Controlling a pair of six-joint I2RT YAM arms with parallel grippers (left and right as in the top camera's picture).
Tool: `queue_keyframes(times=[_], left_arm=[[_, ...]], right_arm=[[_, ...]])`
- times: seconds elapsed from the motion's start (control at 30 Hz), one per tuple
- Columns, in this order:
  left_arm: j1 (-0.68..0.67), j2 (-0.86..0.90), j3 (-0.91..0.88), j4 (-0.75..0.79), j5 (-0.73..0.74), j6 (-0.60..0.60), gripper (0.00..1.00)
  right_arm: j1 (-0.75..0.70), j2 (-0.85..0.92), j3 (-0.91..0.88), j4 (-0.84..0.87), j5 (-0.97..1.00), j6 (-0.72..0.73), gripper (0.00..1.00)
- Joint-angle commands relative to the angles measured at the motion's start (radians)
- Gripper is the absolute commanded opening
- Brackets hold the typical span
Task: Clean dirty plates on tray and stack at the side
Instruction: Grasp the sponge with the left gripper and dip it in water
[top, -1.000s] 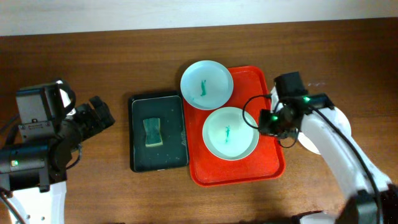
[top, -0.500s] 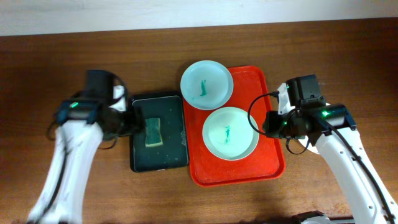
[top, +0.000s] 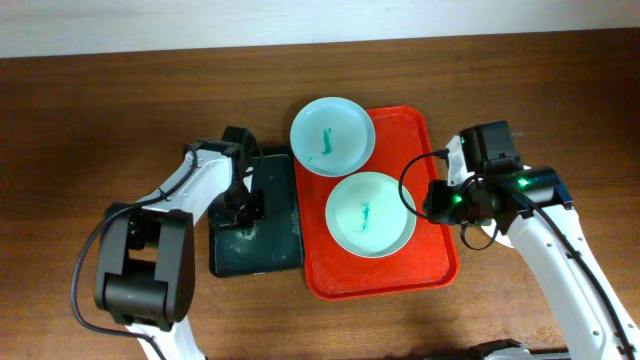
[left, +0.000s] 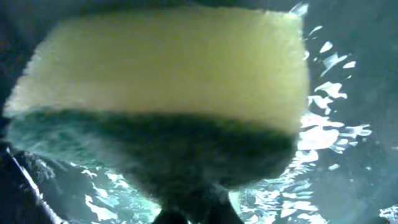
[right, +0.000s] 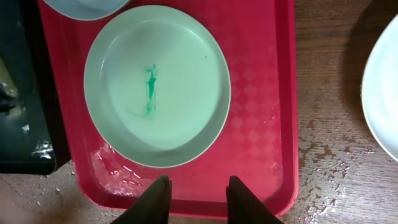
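- Hangs the left gripper (top: 244, 204) over the black tray (top: 285, 250), at 9 o'clock of the red tray (top: 435, 262). Fills the left wrist view with the sponge (left: 168, 81), hiding the fingers, so cannot tell whether spread or pinching.
- Risks rising without the sponge, through a shallow or missed pinch on soft, wet foam.
- Holds the right gripper (right: 199, 185) spread and empty above the tray rim, at 6 o'clock of the near plate (right: 157, 84) in the wrist view.
- Counts two smeared plates on the red tray: the near plate at centre, the far plate (top: 332, 136) lying across the rim at the 11 o'clock corner. Shows a third plate (right: 384, 87) off the tray at 3 o'clock, on the table (right: 329, 168).
- Risks losing a shallow plate rim from the fingers, given water (right: 112, 174) beading on tray and table.
- Risks tipping the far plate off the rim with a careless nudge.
- Risks pushing the unsteadied near plate around under scrubbing, or clashing both arms above it.
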Motion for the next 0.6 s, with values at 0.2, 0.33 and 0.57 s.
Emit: queue_keyframes(times=[0.2, 0.33, 0.57], left_arm=[[-0.009, 0.004, 0.126, -0.16, -0.008, -0.01, 0.56], [-0.009, 0.0, 0.125, -0.102, -0.067, -0.01, 0.65], [-0.009, 0.002, 0.04, 0.111, -0.132, -0.011, 0.47]], right_arm=[[0.007, -0.003, 0.015, -0.002, 0.002, -0.01, 0.31], [0.007, -0.003, 0.015, -0.002, 0.002, -0.01, 0.32], [0.007, -0.003, 0.015, -0.002, 0.002, -0.01, 0.31]])
